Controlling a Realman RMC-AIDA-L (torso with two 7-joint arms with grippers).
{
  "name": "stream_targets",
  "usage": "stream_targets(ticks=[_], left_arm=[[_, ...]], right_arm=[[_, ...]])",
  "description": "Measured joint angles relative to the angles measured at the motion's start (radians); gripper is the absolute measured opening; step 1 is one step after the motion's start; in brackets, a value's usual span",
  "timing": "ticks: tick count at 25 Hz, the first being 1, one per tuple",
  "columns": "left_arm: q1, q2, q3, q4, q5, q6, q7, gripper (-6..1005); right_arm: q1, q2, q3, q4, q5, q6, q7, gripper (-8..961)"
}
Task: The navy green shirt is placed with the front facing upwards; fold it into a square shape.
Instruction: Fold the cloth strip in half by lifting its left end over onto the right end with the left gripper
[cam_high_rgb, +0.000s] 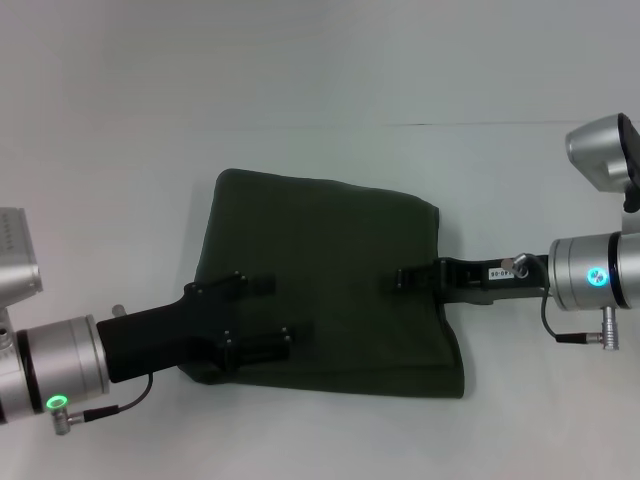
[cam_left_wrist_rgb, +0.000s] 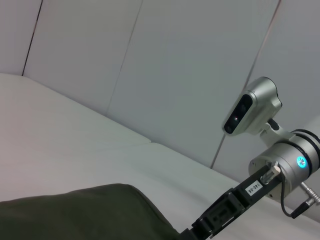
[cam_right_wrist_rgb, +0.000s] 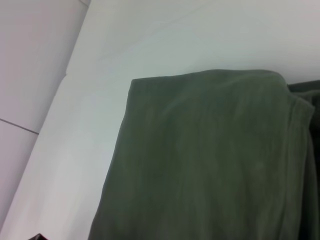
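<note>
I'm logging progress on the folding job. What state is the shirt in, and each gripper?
shirt: folded into a rough square, lying flat on the table, no lettering showing
left gripper: open, fingers spread over the shirt's left edge
right gripper: reaching over the shirt's right edge

White sticker on right arm's black link (cam_high_rgb: 497, 271), right of centre in head view: small dark print, too small to read. Same sticker (cam_left_wrist_rgb: 253, 189) in left wrist view, lower right: looks like "140-06", uncertain. Navy green shirt (cam_high_rgb: 330, 275): folded, no lettering visible on exposed cloth. Nothing else legible in any view.
</note>
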Motion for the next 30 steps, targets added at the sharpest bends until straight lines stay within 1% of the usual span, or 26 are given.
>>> stream_targets(ticks=[10,14,20,23,26,30], left_arm=[[0.003,-0.001,-0.001,0.001,0.000,0.007,0.000,917],[0.005,-0.001,-0.005,0.002,0.000,0.008,0.000,919],[-0.001,0.007,-0.035,0.004,0.003,0.008,0.002,919],[-0.002,0.009,-0.046,0.004,0.006,0.008,0.006,919],[0.001,0.009,-0.053,0.004,0.007,0.008,0.007,918],[0.002,0.009,-0.055,0.004,0.001,0.008,0.007,918]], right_arm=[[-0.004,0.007,0.009,-0.003,0.007,0.003,-0.046,567],[0.002,0.010,0.011,-0.004,0.017,0.003,-0.069,393],[0.005,0.009,0.010,-0.040,0.048,-0.008,-0.084,117],[0.013,0.007,0.012,-0.058,0.064,-0.015,-0.084,82],[0.019,0.004,0.008,-0.079,0.084,-0.032,-0.084,81],[0.028,0.004,0.006,-0.114,0.086,-0.059,-0.079,81]])
